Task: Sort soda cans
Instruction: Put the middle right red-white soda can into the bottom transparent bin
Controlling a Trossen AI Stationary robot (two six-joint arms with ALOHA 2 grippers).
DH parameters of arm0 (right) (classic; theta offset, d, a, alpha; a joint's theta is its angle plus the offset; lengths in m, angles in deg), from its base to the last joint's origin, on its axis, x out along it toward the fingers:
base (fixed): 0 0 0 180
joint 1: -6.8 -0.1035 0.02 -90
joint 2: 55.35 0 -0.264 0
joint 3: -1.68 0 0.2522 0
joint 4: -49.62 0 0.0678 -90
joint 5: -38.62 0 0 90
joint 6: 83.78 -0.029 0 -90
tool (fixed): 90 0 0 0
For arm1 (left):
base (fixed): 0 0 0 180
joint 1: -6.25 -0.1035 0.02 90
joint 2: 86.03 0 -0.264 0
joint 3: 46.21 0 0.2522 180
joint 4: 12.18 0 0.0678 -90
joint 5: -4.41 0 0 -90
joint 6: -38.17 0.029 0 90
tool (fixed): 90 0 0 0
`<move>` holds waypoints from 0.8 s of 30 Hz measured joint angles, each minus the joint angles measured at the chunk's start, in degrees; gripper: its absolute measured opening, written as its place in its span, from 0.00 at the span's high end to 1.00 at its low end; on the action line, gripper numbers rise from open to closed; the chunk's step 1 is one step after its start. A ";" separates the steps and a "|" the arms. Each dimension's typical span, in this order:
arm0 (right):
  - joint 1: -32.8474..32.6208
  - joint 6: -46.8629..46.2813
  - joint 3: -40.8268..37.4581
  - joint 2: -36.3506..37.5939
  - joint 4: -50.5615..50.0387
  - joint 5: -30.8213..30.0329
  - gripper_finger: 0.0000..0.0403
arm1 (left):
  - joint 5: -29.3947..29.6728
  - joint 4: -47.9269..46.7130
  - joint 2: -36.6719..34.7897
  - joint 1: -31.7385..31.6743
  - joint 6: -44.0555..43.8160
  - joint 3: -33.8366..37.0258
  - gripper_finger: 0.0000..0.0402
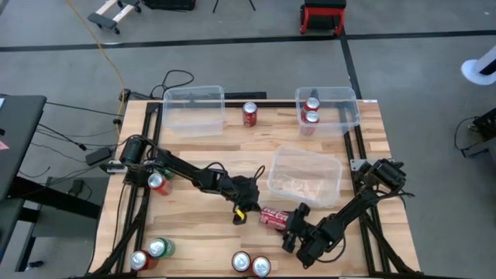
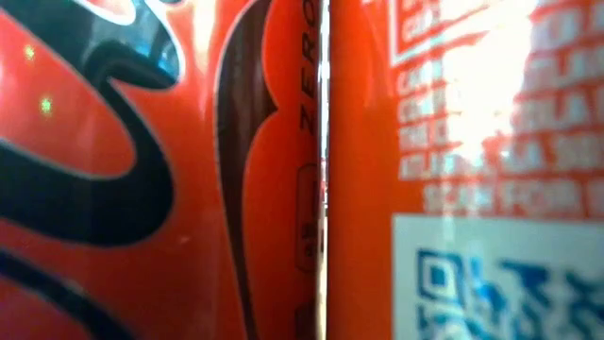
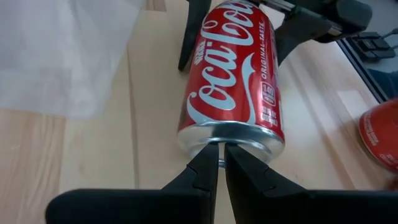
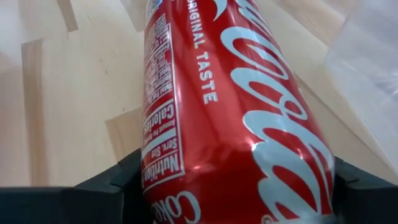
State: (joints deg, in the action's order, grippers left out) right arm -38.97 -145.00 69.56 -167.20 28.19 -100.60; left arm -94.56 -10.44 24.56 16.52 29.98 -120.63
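Meanwhile, near the wooden surface's (image 1: 194,147) front edge, the right gripper (image 1: 288,225) is straddling a toppled red aluminium soda can (image 1: 273,216), fingers spread; the left gripper (image 1: 242,215), pressed together, is touching its end.

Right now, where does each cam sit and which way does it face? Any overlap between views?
High: overhead, looking down at a slant on the table; both arms show, left tool and right tool flanking the lying red can.
Low: at table height, blocked by two red cans up close; no arm shows.
Left wrist: looks past its shut fingers at the lying can's end.
Right wrist: looks along the can's side, its fingers either side.
Shared: both wrist views and the high view see the same lying can.
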 joint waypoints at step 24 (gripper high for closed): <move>-4.09 1.91 17.76 25.24 -46.48 4.32 0.26 | 0.44 -1.11 0.00 -0.05 0.00 0.02 0.94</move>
State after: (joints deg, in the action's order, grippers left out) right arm -43.06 -143.09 87.32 -141.95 -18.29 -96.28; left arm -94.12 -11.55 24.56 16.47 29.98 -120.61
